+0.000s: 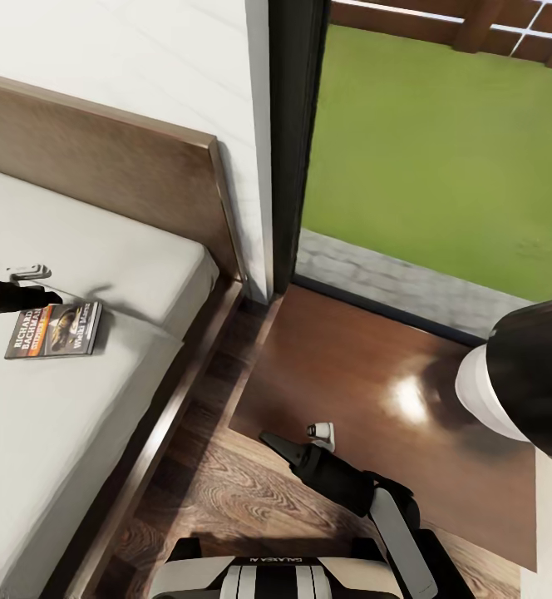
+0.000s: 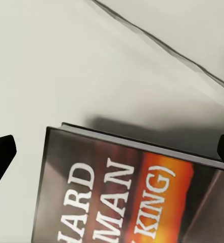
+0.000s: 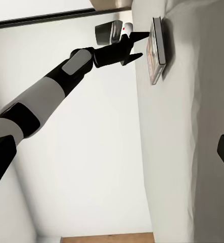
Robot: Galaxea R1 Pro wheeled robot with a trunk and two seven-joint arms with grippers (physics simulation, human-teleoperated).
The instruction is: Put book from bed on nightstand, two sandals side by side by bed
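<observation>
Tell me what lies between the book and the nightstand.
In the head view: light-grey mattress, the bed's dark wooden frame, then a wood-plank floor strip between book and nightstand.

Bright daylight from window (image 1: 426, 158); glare spot on nightstand (image 1: 367, 374); close-up book (image 2: 127, 192) blurred.

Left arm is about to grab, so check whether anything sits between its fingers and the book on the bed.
Nothing visible does. The left gripper is open right over the book, which lies flat on the bed; the left wrist view shows bare mattress around the cover. The small white piece beside the gripper is the arm's own wrist camera mount, not something between it and the book.
</observation>
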